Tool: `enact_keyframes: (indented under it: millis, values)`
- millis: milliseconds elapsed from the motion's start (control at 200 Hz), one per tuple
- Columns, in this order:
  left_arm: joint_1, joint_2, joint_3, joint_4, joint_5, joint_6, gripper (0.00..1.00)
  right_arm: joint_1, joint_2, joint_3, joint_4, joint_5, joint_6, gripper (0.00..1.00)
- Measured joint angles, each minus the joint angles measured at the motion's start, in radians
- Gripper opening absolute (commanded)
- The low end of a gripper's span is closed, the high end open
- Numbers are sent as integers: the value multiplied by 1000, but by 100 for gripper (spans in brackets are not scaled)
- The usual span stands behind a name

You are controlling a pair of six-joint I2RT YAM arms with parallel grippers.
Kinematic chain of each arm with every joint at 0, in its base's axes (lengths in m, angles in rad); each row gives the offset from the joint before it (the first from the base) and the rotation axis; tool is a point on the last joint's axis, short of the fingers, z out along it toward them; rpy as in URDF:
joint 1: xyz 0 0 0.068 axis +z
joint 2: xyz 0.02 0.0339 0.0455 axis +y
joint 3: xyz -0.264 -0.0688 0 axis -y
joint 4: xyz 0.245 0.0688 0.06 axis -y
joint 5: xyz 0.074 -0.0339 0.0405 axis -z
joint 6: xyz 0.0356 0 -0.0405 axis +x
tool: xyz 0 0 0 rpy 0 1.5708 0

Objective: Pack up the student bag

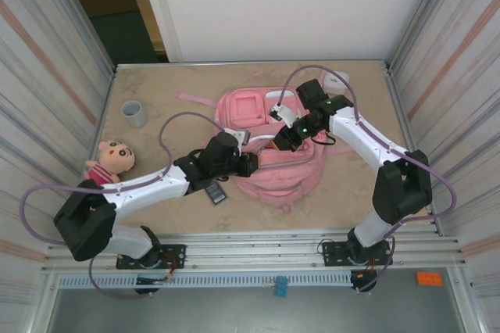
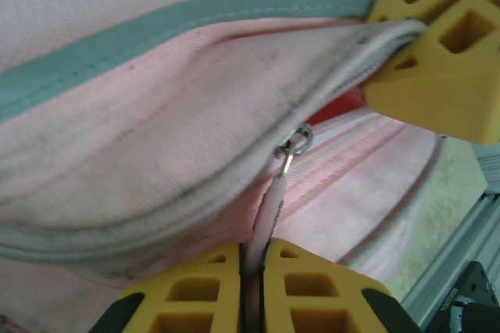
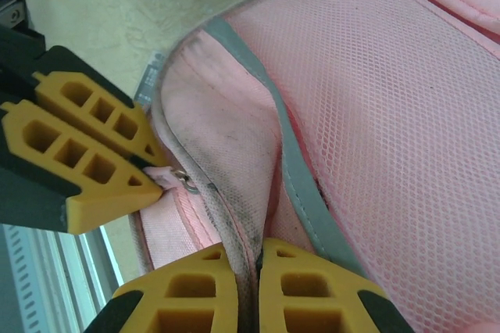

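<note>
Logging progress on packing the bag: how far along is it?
Done: something red already shows inside the student bag. In hand: the left gripper pinches the zipper pull while the right gripper clamps the opening's edge. Left: the doll and grey cup, perhaps still to pack, sit on the table outside it.

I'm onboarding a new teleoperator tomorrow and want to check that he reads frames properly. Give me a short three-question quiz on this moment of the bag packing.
1. True or false: the left gripper is shut on the thin pink zipper pull.
2. Multiple choice: the right gripper is shut on A) a loose shoulder strap, B) the rim of the large pink fabric backpack beside its zip, C) nothing.
3. Fill in: in the top view, the small pink-headed doll lies on the sandy table to the backpack's ____.
Key: 1 true; 2 B; 3 left.
</note>
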Motion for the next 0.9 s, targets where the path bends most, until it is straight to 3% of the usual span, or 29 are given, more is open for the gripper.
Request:
enact_keyframes:
  millis: [356,631,757,897]
  values:
    - [24,-197,-91,-73,-55,24,5,0,0,84,-80,4,-76,0]
    - [192,-288,-151,-137,-62,45,8,2,0,137,-160,0,-219,0]
    - [267,-297,-148,-134,-22,55,20,7,0,165,-180,7,-264,0]
    - [338,-287,-133,-216,-50,19,43,1,0,189,-193,16,-246,0]
